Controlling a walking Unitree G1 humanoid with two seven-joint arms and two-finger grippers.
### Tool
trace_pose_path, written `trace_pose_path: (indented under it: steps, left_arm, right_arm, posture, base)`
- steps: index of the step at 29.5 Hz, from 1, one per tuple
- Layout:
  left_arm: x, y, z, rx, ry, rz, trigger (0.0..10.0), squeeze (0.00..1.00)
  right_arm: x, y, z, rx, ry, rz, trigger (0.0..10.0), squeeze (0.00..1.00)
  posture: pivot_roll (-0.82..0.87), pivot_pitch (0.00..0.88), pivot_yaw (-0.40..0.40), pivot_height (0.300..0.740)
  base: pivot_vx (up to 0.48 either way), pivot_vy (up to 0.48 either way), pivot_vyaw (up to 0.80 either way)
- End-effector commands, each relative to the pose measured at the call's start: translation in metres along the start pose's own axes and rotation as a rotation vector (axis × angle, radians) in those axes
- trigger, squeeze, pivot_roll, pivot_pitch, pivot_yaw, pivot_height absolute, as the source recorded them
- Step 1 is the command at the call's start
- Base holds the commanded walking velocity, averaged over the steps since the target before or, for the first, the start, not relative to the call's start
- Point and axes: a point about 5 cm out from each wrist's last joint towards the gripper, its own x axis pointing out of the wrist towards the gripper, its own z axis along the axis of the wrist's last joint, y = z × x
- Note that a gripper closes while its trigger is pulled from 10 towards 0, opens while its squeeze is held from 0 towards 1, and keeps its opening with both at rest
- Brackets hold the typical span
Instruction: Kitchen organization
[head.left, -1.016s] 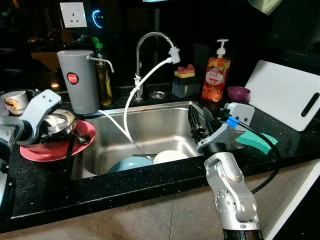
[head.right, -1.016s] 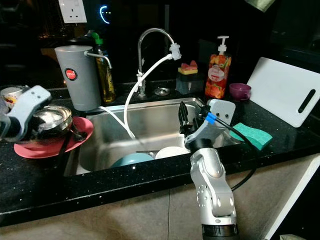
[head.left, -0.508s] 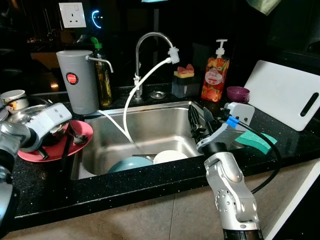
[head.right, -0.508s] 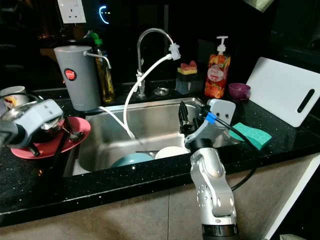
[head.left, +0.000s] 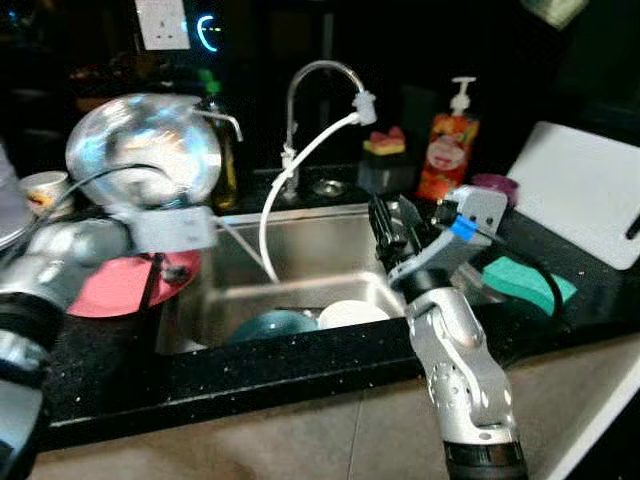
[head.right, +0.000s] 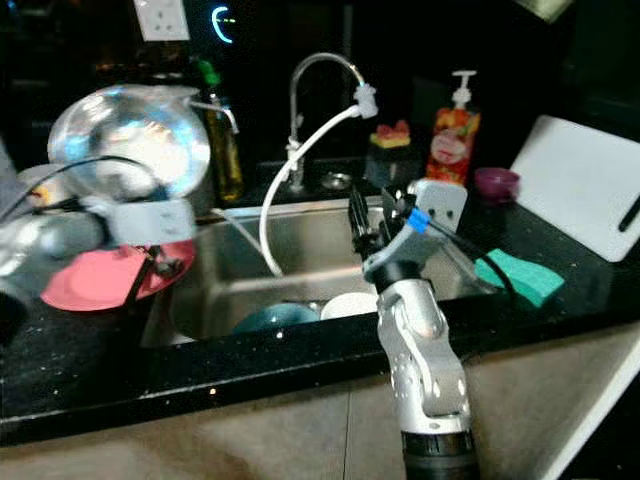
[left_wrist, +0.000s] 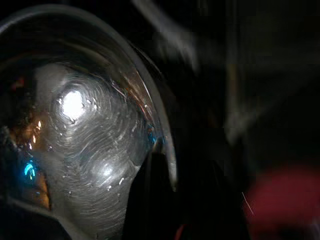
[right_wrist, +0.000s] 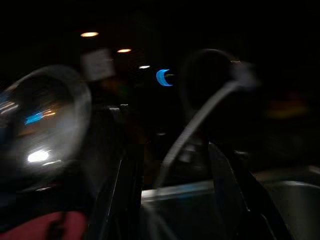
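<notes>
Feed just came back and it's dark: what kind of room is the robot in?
Most likely a home kitchen, at the sink: a steel sink with a curved tap set in a black counter, dishes in the basin, and a soap pump bottle behind.

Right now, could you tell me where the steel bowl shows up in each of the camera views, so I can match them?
Left eye view: the steel bowl is upper left, raised above the red plate.
Right eye view: upper left as well, above that plate.
Left wrist view: close up, a black finger on its rim.
Right wrist view: blurred, at the left edge.
Shared landmark: the white hose by the tap.
</notes>
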Motion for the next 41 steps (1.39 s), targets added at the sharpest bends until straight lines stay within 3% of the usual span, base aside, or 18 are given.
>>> trace_pose_path:
  steps: [1,8,21,29,30,31,40,41]
  left_arm:
    - [0.002,-0.006,0.015,0.070,-0.089,0.027,10.0,0.00]
    - [0.007,-0.020,0.042,0.144,-0.227,0.086,10.0,0.00]
    - [0.007,-0.034,0.075,0.159,-0.387,0.158,10.0,0.00]
    - [0.002,-0.052,0.090,0.106,-0.442,0.174,10.0,0.00]
    - [0.001,-0.055,0.091,0.099,-0.443,0.170,10.0,0.00]
    - [0.001,-0.058,0.092,0.093,-0.441,0.168,10.0,0.00]
    - [0.002,-0.065,0.085,0.035,-0.354,0.185,10.0,0.00]
    - [0.002,-0.065,0.084,0.014,-0.341,0.183,10.0,1.00]
  right_arm:
    - [0.000,0.009,0.003,0.029,0.018,0.074,10.0,0.00]
    - [0.000,0.022,-0.005,0.054,0.075,0.107,10.0,0.00]
    - [0.006,0.014,-0.012,0.010,0.132,0.054,10.0,0.00]
    - [0.010,0.002,-0.027,0.032,0.181,-0.040,10.0,0.00]
    - [0.011,0.000,-0.028,0.040,0.188,-0.056,4.0,0.00]
    - [0.011,-0.002,-0.030,0.049,0.193,-0.071,0.0,0.00]
    - [0.010,-0.008,-0.038,0.127,0.209,-0.105,0.0,0.00]
    - [0.010,-0.008,-0.039,0.129,0.214,-0.107,0.0,0.00]
  posture:
    - [0.12,0.031,-0.017,0.740]
    - [0.12,0.032,-0.022,0.740]
    - [0.12,0.022,-0.031,0.740]
    - [0.12,0.017,-0.035,0.740]
    - [0.12,0.017,-0.037,0.740]
    - [0.12,0.017,-0.037,0.740]
    - [0.12,0.023,-0.039,0.740]
    - [0.12,0.023,-0.039,0.740]
  base:
    - [0.000,0.000,0.00]
    - [0.000,0.000,0.00]
    - [0.000,0.000,0.00]
    - [0.000,0.000,0.00]
    - [0.000,0.000,0.00]
    - [0.000,0.000,0.00]
    - [0.000,0.000,0.00]
    - [0.000,0.000,0.00]
